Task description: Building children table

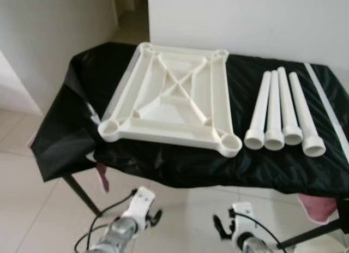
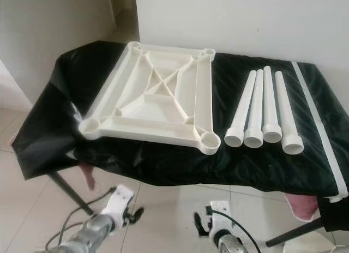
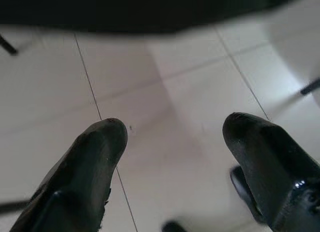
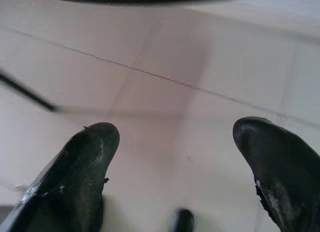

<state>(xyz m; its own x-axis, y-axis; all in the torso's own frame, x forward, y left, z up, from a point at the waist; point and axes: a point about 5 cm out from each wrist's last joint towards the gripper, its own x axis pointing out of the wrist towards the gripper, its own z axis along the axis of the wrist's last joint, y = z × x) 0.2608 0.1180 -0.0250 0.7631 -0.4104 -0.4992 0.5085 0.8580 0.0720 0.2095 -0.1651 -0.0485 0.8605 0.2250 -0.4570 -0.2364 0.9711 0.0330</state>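
Note:
A white plastic child's tabletop (image 1: 173, 97) lies upside down on a black-covered table (image 1: 180, 166), with a round leg socket at each corner. To its right several white tube legs (image 1: 281, 114) lie side by side, wide ends toward me. My left gripper (image 3: 172, 137) hangs low in front of the table edge, open, with only floor tiles between its fingers. Level with it on the other side, my right gripper (image 4: 175, 137) is open too and holds nothing.
The black cover hangs over the table's front and left sides. Thin black table legs (image 1: 80, 193) slant down to a pale tiled floor. A white wall stands behind the table, a doorway at the back left. A pink cloth (image 1: 319, 206) pokes out under the cover at right.

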